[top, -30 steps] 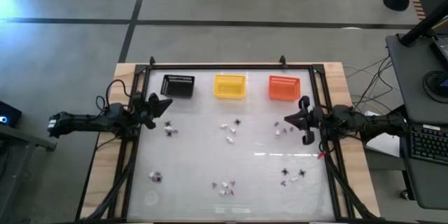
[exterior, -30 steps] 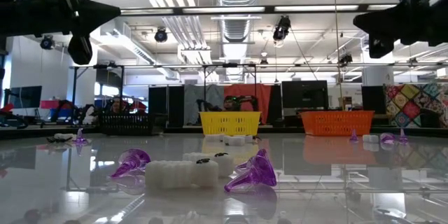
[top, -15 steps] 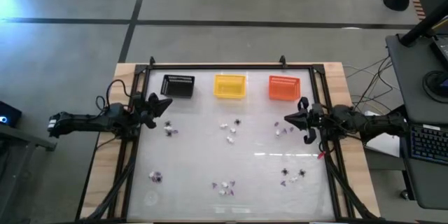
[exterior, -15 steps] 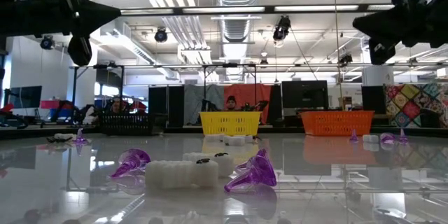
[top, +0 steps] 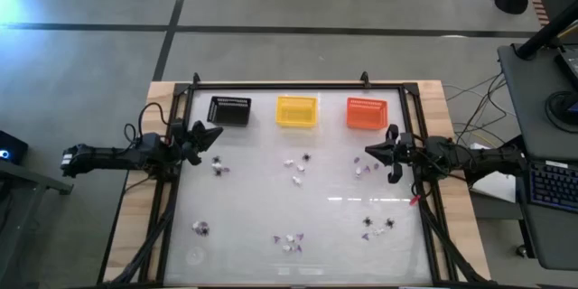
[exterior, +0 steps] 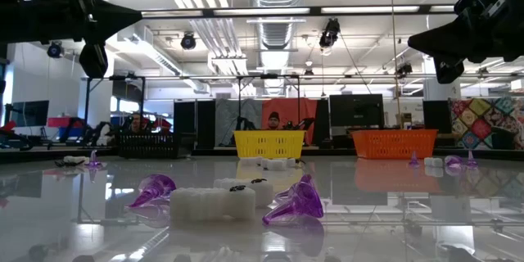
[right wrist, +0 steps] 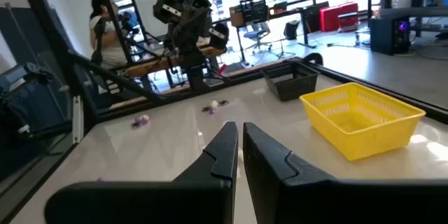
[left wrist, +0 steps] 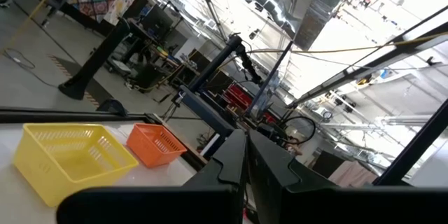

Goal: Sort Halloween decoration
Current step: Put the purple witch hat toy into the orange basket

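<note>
Inventory, taken left to right across my table (top: 253, 208)

1. My left gripper (top: 209, 135): raised over the table's left edge, just in front of the black basket (top: 229, 110); fingers pressed together, holding nothing. In the left wrist view the two fingers (left wrist: 234, 164) meet with no gap.

2. Trinkets, left half: a small cluster (top: 219, 168) near my left gripper, white and purple bits; a lone purple-and-white bit (top: 201, 228) by the near left corner. Too small from above to tell which way any of them points.

3. Yellow basket (top: 296, 111), middle of the far row, long side running across the table. Before it, a centre cluster (top: 297, 164) of white bits with one dark spider shape.

4. Near-edge cluster (top: 289, 240): in the low view, a white ridged piece (exterior: 212, 203) lies on its side, long axis across the picture; a purple cone (exterior: 293, 202) lies tipped over, its thin tip towards the lower left; a second purple piece (exterior: 151, 190) lies flat to its left.

5. Orange basket (top: 366, 113), far right. Trinkets below it (top: 366, 169) and nearer the front (top: 377, 227); shapes hard to make out.

6. My right gripper (top: 370, 153): raised at the right edge, below the orange basket, fingers (right wrist: 225, 157) nearly touching, nothing between them
</note>
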Available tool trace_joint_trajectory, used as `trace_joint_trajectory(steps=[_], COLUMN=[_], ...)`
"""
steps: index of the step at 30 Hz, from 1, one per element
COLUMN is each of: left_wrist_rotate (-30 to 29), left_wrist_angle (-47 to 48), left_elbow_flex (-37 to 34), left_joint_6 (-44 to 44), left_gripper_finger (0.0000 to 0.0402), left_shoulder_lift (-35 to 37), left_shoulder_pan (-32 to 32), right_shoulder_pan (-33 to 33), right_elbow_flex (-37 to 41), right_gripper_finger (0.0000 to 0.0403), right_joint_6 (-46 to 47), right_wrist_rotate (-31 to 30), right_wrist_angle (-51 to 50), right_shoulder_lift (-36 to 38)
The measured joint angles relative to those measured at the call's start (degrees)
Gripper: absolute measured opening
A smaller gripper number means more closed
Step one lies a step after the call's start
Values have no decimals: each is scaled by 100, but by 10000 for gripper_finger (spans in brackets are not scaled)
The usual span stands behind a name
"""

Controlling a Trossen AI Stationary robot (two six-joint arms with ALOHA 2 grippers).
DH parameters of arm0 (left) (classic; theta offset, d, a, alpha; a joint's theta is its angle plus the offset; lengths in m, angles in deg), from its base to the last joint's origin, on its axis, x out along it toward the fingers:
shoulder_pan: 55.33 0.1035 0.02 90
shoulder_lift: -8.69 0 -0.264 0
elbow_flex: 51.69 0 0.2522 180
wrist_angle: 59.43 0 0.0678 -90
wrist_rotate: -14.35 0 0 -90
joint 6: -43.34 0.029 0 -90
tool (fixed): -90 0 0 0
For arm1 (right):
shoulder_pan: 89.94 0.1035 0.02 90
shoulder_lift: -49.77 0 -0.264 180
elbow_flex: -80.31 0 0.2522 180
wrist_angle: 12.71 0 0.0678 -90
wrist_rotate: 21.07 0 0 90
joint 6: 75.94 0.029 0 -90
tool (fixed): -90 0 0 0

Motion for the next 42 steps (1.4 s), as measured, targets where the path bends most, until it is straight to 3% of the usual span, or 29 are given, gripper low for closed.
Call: trace_joint_trajectory(steps=[8, 11, 15, 24, 29, 35, 39, 42], left_wrist_rotate=[0, -2, -2, 164, 574, 702, 683, 340], left_wrist_angle=[-8, -96, -422, -1659, -1482, -496, 1470, 3027], left_elbow_flex=[0, 0, 0, 0, 403, 1390, 2119, 2616], left_joint_6=[-32, -44, -46, 544, 1316, 2182, 2340, 1749], left_gripper_finger=[0, 0, 0, 0, 13, 50, 60, 58], left_shoulder_lift=[-37, -69, -79, -90, -147, -404, -599, -814], left_shoulder_pan=[0, 0, 0, 0, 0, 0, 0, 0], right_shoulder_pan=[0, 0, 0, 0, 0, 0, 0, 0], right_elbow_flex=[2, -3, -229, -917, -1199, -1701, -2098, -2420], right_gripper_finger=[18, 18, 21, 89, 129, 153, 155, 155], right_joint_6=[252, 321, 438, 742, 752, 280, -294, -760], right_wrist_rotate=[-625, -638, -636, -640, -645, -688, -789, -791], right_wrist_angle=[634, 1156, 1097, 1119, 1108, 1108, 1100, 727], right_shoulder_lift=[0, 0, -53, -714, -1248, -1830, -2117, -2268])
